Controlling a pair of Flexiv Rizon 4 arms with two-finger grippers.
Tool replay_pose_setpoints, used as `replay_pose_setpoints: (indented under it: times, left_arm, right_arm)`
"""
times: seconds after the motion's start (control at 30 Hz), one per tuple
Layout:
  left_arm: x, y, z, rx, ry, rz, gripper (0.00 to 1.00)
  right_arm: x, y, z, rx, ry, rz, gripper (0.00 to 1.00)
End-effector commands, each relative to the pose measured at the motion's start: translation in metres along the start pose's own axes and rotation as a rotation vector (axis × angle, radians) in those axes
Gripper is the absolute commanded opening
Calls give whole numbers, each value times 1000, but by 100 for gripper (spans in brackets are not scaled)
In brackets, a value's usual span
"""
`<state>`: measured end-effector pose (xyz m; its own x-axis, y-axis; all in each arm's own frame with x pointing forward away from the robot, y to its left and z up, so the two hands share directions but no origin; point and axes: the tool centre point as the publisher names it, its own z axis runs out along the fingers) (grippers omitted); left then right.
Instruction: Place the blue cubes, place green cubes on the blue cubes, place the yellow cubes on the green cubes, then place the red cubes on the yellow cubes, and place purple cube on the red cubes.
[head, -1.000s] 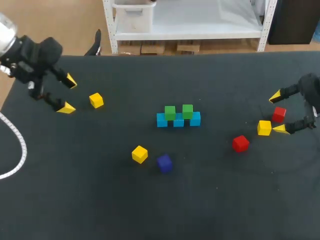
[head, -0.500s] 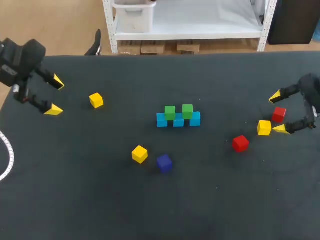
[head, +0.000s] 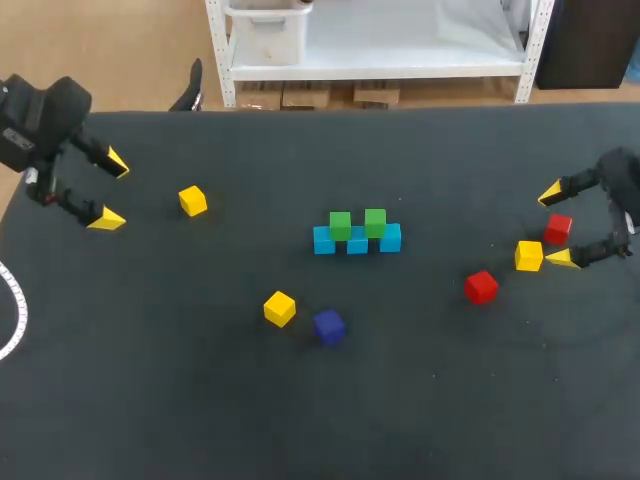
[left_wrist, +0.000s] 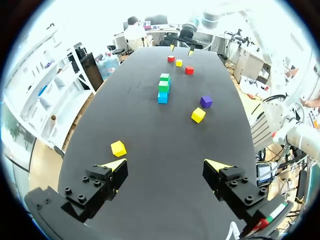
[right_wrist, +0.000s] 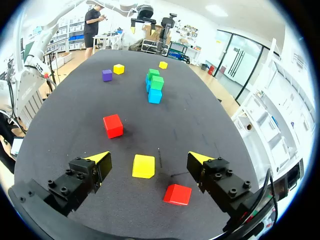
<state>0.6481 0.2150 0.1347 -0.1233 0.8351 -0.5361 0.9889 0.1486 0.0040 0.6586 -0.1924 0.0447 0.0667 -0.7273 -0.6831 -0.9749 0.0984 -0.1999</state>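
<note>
So the right end effector (right_wrist: 149, 158) is hanging wide open over the desk (right_wrist: 75, 115), with a yellow cube (right_wrist: 143, 166) sitting just ahead of its tips, nearer one finger, and a red cube (right_wrist: 177, 194) lying further back between the fingers. I'm guessing the yellow layer is up next, so I'd be nudging forward and centring on the yellow one before closing, otherwise the red one is getting caught too. The green cubes (right_wrist: 157, 83) are sitting on the blue cubes (right_wrist: 154, 96) well ahead, so I'm thinking lifting high and lowering straight down is the safe way.
</note>
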Motion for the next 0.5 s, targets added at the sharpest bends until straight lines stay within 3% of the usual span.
replay_pose_setpoints:
  times: [0.03,0.23,0.5]
  left_arm:
    - [-4,-2,4,12,-13,28,100]
    - [-18,-5,16,32,-19,49,100]
    - [-18,-5,16,32,-19,49,100]
  right_arm:
    - [1,0,1,1,-4,-1,100]
    - [1,0,1,1,-4,-1,100]
    - [1,0,1,1,-4,-1,100]
